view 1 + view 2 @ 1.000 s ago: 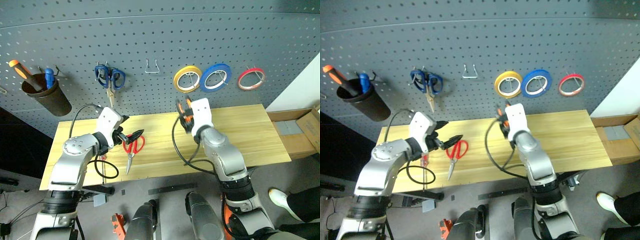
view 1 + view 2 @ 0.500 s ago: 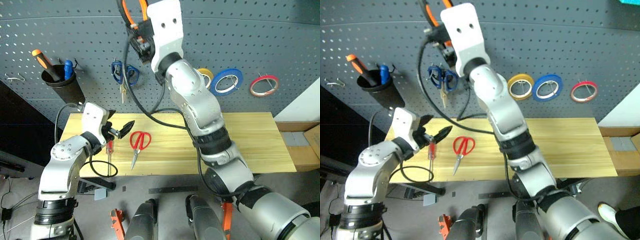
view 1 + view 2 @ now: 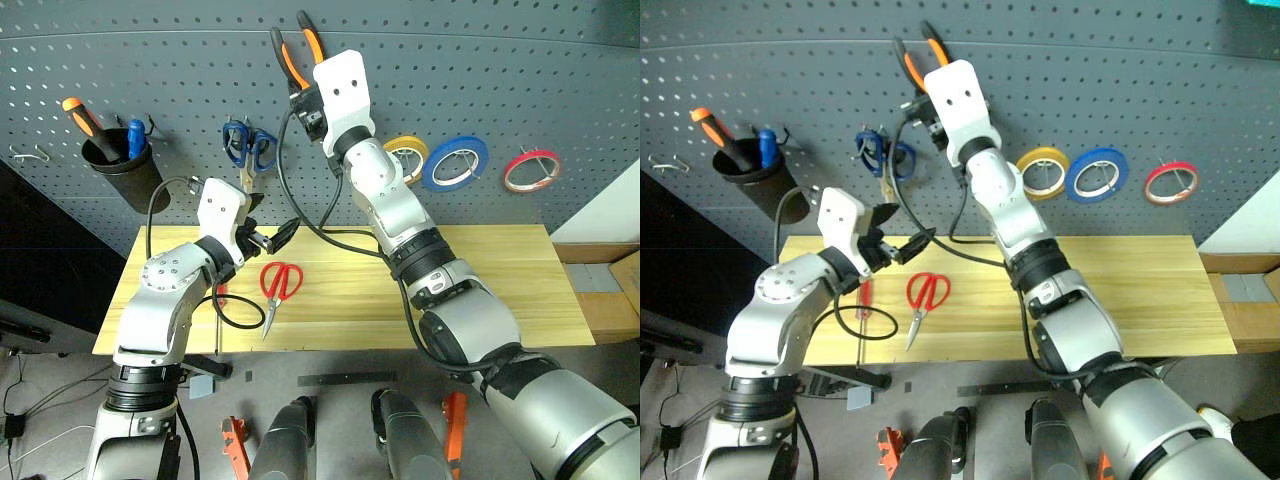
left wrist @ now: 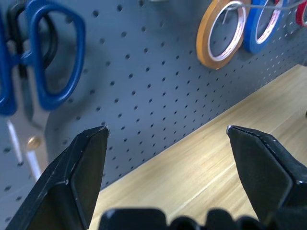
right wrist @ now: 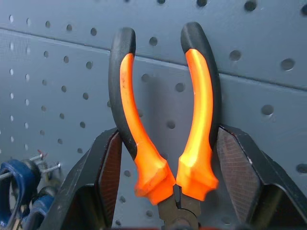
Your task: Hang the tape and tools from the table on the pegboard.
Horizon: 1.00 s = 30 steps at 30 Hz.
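My right gripper (image 3: 303, 97) is raised high in front of the dark grey pegboard (image 3: 520, 70), shut on the pliers (image 5: 165, 120). Their orange-and-black handles point up, close to the board; I cannot tell whether they touch it. My left gripper (image 3: 272, 238) hangs open and empty above the table (image 3: 500, 290), pointing toward the board. The red-handled scissors (image 3: 278, 284) lie on the table just below it. The red screwdriver (image 3: 866, 292) lies beside them, partly behind my left arm. The thin red tape (image 3: 531, 170) hangs on the board at the right.
Blue scissors (image 3: 248, 148), a yellow tape roll (image 3: 408, 152) and a blue tape roll (image 3: 456, 161) hang on the board. A black cup (image 3: 125, 172) with an orange-handled screwdriver hangs at the left. A cardboard box (image 3: 612, 275) stands past the table's right end.
My right gripper has carried the pliers from just above the table up to the pegboard. My left gripper has risen a little and stays open. The camera view has shifted too.
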Available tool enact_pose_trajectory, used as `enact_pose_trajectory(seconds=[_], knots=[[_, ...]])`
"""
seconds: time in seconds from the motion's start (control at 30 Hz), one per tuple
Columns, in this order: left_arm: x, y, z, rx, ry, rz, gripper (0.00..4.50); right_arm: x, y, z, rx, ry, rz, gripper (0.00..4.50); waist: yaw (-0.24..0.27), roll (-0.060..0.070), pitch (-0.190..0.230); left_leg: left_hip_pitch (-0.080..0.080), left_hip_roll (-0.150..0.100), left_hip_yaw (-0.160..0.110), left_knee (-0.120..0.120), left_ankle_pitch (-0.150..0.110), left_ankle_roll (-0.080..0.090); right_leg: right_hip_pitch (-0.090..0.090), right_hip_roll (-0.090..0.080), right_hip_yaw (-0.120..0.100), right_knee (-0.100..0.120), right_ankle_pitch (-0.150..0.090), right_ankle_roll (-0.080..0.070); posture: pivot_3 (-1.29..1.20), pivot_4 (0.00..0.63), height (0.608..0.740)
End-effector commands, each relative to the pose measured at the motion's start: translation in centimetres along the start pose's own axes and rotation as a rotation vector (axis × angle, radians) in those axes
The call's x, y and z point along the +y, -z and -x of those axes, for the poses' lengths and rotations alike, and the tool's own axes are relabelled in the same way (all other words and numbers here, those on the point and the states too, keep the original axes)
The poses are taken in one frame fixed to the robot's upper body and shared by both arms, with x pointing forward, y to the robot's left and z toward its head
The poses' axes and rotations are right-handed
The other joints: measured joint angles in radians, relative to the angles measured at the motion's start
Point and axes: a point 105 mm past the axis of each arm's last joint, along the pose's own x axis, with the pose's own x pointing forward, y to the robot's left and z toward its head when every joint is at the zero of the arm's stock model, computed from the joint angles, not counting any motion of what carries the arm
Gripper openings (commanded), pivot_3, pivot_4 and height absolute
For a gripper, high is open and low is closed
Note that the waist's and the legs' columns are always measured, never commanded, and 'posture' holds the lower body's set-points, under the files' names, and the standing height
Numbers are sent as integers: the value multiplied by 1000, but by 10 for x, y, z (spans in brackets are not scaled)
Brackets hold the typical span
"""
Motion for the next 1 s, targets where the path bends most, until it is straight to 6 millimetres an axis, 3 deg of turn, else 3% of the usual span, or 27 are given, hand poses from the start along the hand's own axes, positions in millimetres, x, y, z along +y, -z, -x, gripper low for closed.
enact_pose_trajectory(seconds=[0.03,0.17,0.27,0.5,0.97,1.0], knots=[[4,-14,1,-52,-11,-24,4234,-7,-38,-10,-115,32,-69,2485,1,0,0,0,0,0,0,0,0,0,0,0,0,0,0,-17,206,740],[6,-15,0,-58,-17,-22,4234,-7,-42,-13,-114,36,-124,2485,2,0,0,0,0,-1,0,0,0,0,0,0,0,0,0,-13,206,740],[7,-15,-2,-58,-17,-24,4234,-11,-31,-14,-83,49,-126,2484,2,0,0,0,0,-1,0,0,0,0,0,0,0,0,0,-5,207,740],[3,-10,-5,-52,-4,-29,4234,-18,7,-4,2,60,-52,2484,5,0,0,1,0,-1,0,2,-2,2,0,-2,1,1,-1,-2,210,740],[-2,-5,-12,-47,28,-38,4234,-9,57,19,181,42,19,2483,4,0,0,1,0,-1,0,5,-2,2,0,-2,1,2,-3,-35,205,740],[-2,-5,-12,-47,30,-38,4234,-11,61,21,201,50,23,2832,4,0,0,2,0,-1,0,5,-2,2,0,-2,1,2,-3,-41,205,740]])
